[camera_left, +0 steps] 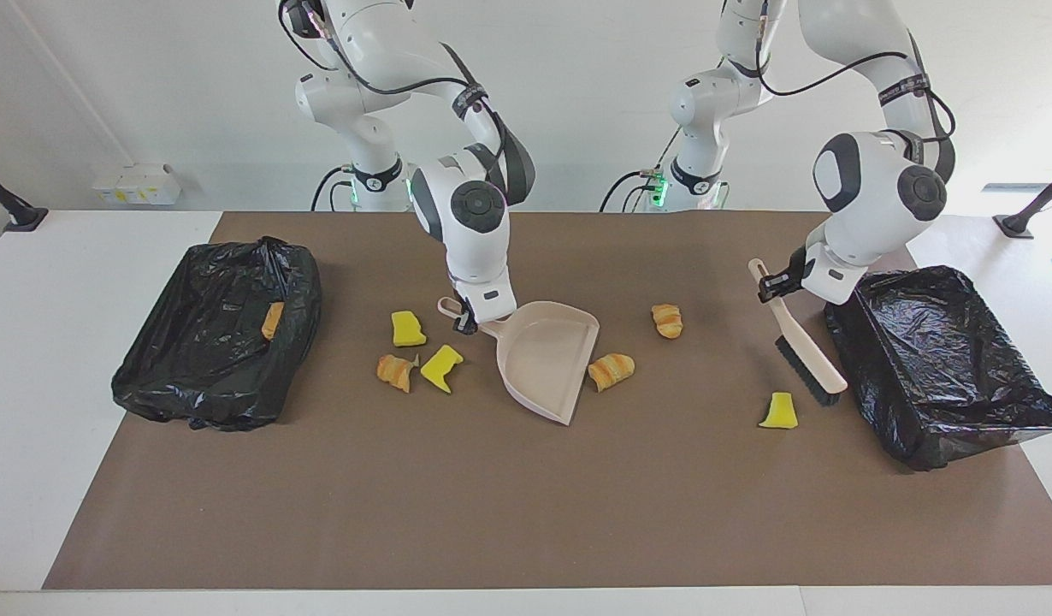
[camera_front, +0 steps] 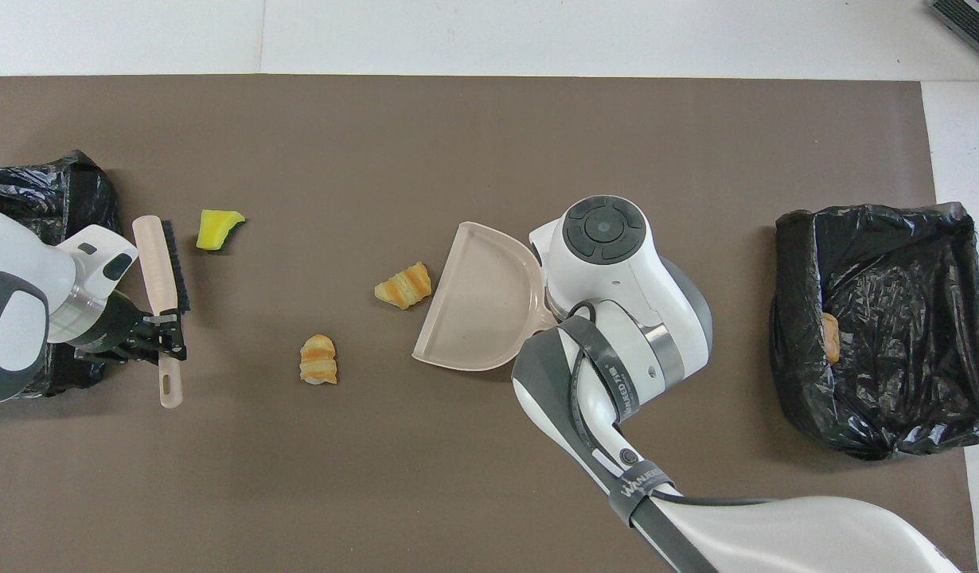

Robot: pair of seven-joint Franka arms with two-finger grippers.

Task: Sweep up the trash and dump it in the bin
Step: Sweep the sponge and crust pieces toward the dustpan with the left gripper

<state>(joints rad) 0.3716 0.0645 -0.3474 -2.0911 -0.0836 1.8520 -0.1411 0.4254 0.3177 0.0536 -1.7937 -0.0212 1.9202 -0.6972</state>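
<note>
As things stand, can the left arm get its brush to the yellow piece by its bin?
Probably yes. The left gripper holds the brush, and the yellow piece lies on bare mat just off the bristles, nothing between them.

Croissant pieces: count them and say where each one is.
4. One touches the dustpan's open edge; one lies between dustpan and brush; one sits by two yellow chunks; one is inside the bin at the right arm's end.
</note>
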